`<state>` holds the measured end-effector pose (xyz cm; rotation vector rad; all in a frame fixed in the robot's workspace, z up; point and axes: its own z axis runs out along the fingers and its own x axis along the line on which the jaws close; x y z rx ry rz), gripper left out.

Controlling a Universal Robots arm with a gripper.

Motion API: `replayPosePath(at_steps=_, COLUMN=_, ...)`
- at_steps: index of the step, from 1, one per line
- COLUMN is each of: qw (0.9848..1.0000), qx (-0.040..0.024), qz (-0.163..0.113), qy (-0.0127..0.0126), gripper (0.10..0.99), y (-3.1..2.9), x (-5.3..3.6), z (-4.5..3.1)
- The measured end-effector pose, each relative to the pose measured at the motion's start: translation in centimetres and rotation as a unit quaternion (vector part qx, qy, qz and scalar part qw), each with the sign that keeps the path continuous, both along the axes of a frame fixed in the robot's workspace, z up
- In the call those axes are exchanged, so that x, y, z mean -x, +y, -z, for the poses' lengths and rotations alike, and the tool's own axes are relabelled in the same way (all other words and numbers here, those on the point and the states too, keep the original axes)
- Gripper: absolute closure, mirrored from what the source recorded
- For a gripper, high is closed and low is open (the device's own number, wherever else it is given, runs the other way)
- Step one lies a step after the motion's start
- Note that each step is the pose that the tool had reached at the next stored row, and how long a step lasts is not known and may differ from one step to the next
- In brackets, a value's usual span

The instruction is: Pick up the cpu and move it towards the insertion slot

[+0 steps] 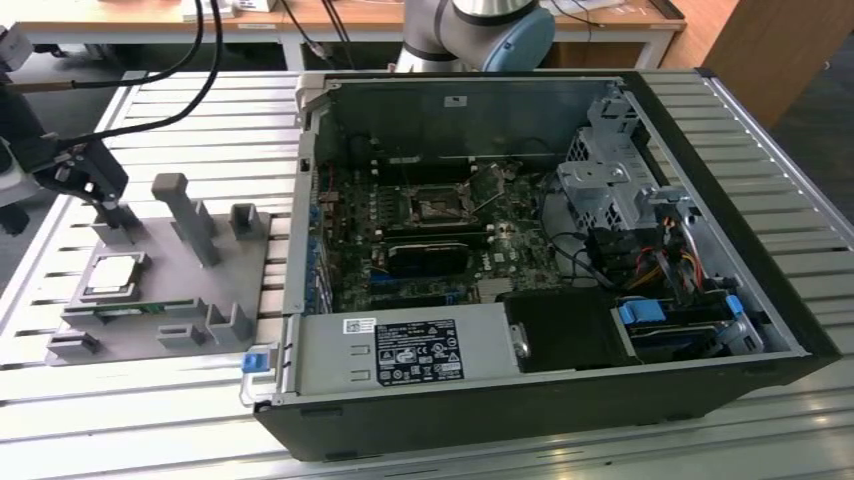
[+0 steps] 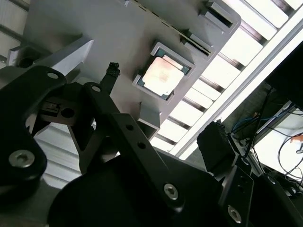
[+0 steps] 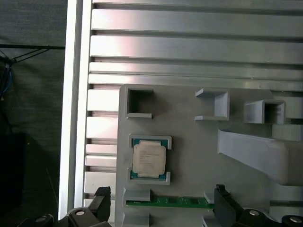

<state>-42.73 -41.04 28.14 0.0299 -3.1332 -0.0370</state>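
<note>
Pick not started: cpu in its holder, my hand open above the fixture.

cpu [image 3: 149,159] sits flat in the framed pocket of the grey fixture [image 3: 199,156] on the worktop [image 1: 160,420]. My hand [image 3: 161,191] hovers near it, fingers spread wide, holding nothing, no contact. Green memory strip [image 3: 168,202] lies in the groove just beside the cpu pocket; the square pockets nearby hold nothing I can see. Insertion slot [image 1: 434,207] is on the motherboard inside the open PC case [image 1: 534,420], well apart from the fixture, and looks unoccupied. Grasp, lift and carry are all left.
</note>
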Motion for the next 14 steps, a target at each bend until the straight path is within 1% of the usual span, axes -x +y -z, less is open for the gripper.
replayPosePath(at_steps=14, qw=1.0000, qx=0.0000, qz=0.000, qy=0.0001, gripper=0.149, y=0.00, x=0.00, z=1.48)
